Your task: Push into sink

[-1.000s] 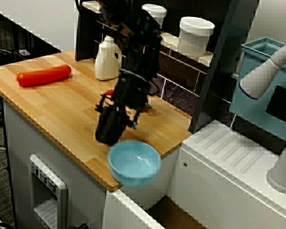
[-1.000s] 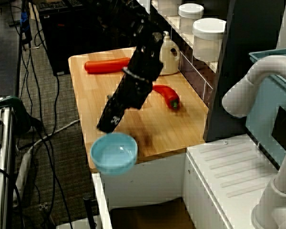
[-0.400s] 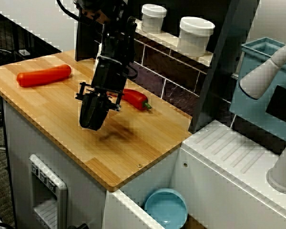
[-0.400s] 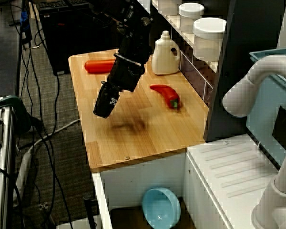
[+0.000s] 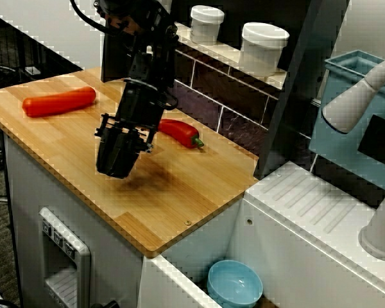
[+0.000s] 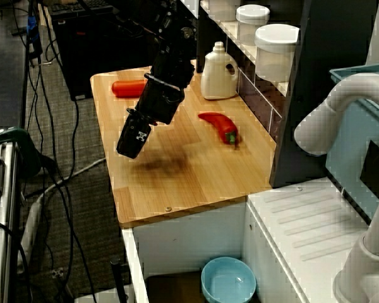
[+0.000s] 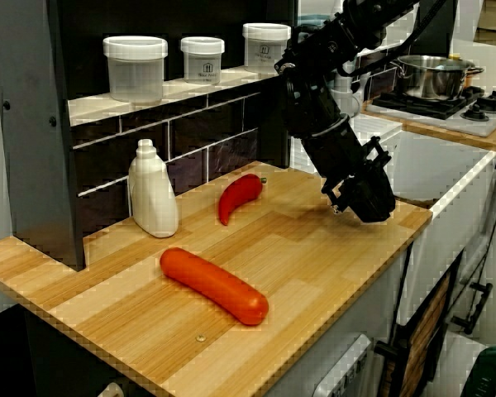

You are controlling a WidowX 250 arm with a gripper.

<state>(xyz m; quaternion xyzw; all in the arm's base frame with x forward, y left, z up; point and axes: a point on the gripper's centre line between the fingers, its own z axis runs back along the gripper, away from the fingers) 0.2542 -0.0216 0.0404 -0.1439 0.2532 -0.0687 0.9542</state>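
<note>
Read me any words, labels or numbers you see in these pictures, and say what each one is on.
No text can be read.
Middle jar and right jar on the shelf: small dark house-like marks with print below, too small to read.
White bottle: no label visible.
Gripper: pale marks, too blurred to read.

Black gripper (image 6: 131, 140) hangs above wooden counter (image 6: 189, 173), near its left edge, empty. Light-blue bowl (image 6: 228, 280) upright in sink (image 6: 170, 287) below. Red pepper (image 6: 221, 126) right; white bottle (image 6: 216, 72) far.
</note>
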